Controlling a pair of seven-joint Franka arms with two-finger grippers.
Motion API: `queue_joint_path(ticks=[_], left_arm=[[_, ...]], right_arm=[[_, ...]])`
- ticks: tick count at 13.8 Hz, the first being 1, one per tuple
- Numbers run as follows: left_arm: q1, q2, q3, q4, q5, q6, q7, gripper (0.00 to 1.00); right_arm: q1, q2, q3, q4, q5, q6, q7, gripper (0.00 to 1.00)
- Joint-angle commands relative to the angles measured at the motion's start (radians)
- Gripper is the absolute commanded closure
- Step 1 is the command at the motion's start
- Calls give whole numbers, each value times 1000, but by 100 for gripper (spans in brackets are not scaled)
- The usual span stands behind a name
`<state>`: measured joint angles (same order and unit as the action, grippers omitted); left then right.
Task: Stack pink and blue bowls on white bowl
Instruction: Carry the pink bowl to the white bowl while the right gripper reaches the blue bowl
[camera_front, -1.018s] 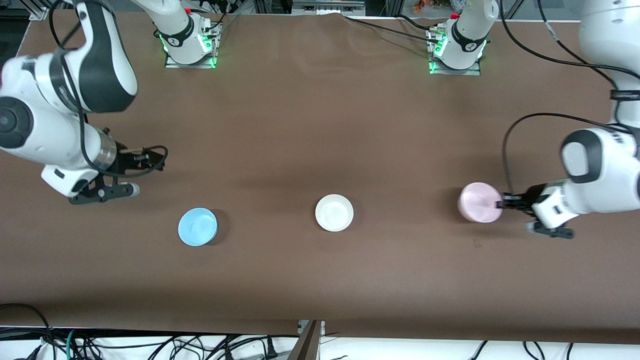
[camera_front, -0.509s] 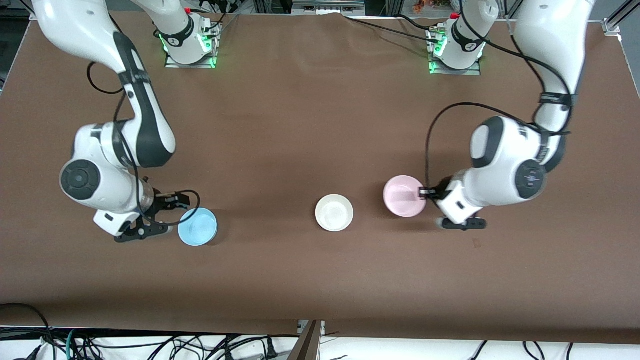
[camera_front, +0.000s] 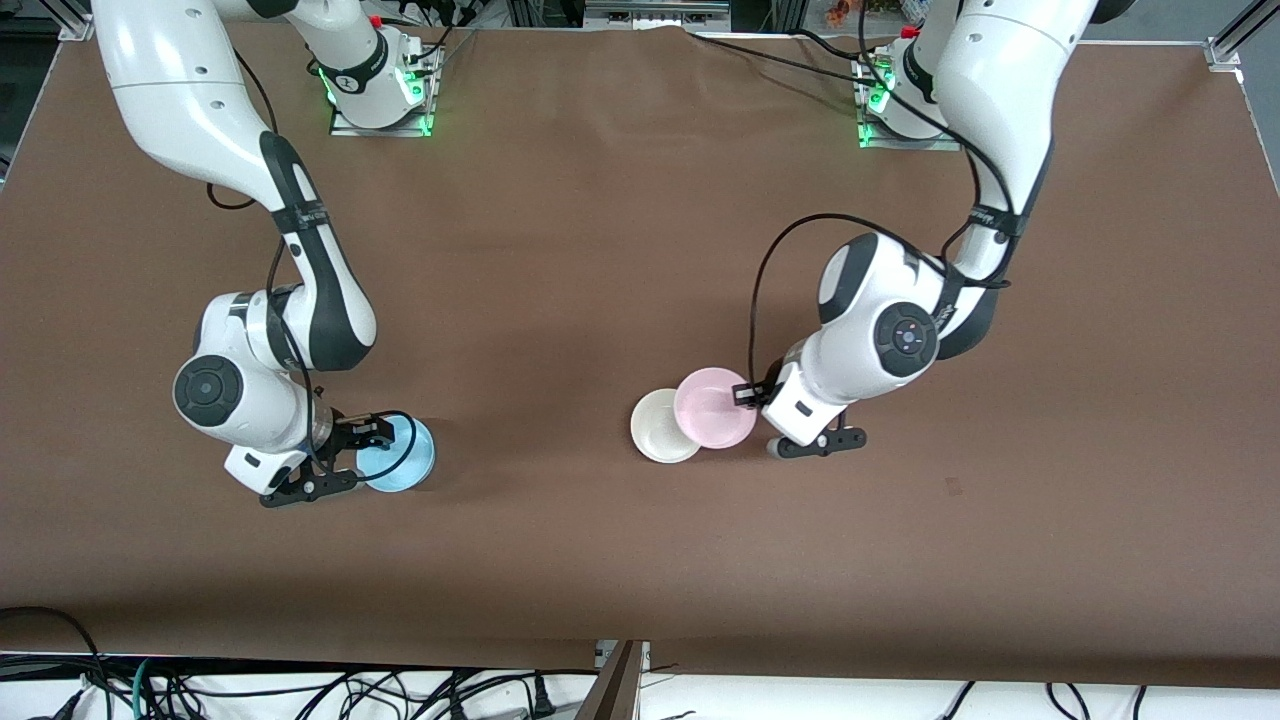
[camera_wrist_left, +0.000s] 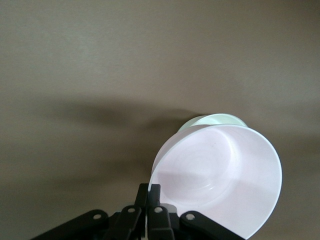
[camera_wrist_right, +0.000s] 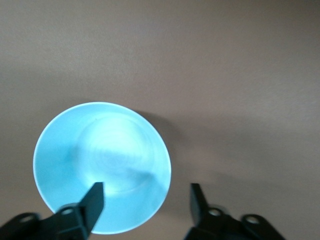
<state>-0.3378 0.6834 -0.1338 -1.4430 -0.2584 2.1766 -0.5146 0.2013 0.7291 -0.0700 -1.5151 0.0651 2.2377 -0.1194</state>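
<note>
Step in hand: first stack. Left gripper (camera_front: 745, 395) clamps the pink bowl's (camera_front: 713, 407) rim at its 3 o'clock, carried partly over the white bowl (camera_front: 655, 428); pink covers white's 2 o'clock edge. Next: finish centring, lower, release.

Right gripper (camera_wrist_right: 145, 200) sits low at the blue bowl (camera_wrist_right: 102, 165), jaws wide, one finger (camera_wrist_right: 92, 200) inside the bowl, the other outside its rim. Contact probably not yet made. Next: close on the rim.
</note>
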Motion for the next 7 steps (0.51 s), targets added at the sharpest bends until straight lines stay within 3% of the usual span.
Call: queue_joint_path(ticks=[1, 4, 7], left_arm=[[-32, 85, 14, 137, -15, -11, -42, 100], [-59, 122, 16, 151, -15, 38, -54, 100], [-78, 140, 19, 151, -13, 58, -68, 100]], right_arm=[[-6, 29, 4, 23, 31, 6, -14, 39], [-6, 35, 4, 21, 35, 22, -19, 52], [-2, 35, 4, 21, 35, 17, -8, 94]])
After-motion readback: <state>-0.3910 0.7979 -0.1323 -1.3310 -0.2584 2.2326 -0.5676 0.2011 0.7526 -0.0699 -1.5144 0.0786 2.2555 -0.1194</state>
